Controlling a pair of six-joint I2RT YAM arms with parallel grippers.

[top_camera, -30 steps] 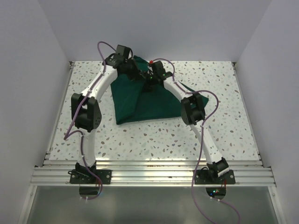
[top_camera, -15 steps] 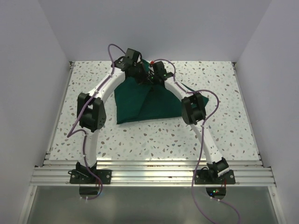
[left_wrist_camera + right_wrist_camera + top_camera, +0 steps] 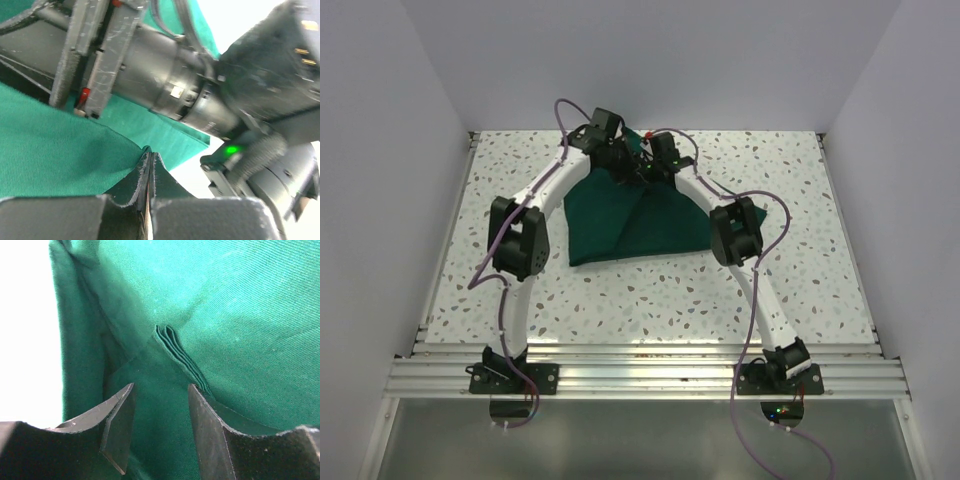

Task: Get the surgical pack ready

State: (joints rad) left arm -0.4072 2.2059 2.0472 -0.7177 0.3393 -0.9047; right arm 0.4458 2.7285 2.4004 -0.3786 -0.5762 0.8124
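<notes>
A: Looking from above, which way does the green cloth [image 3: 630,228] lie from the grippers?

B: It rests in the middle of the table [image 3: 800,260]. It is wide at the near side and narrows to a peak at the far side. Both grippers meet at that peak, very close together, and the cloth spreads from them toward the near edge.

A: Which one has it?

B: The left gripper [image 3: 149,167] is closed and pinches a cloth edge between its jaws. The right gripper [image 3: 160,390] is parted above a small pleated fold [image 3: 177,352] and grips nothing.

A: Is there room to move?

B: I think yes, because bare table lies on both sides and in front. The far wall [image 3: 720,60] is near and the grippers are crowded, so pulling toward the near side seems safer.
</notes>
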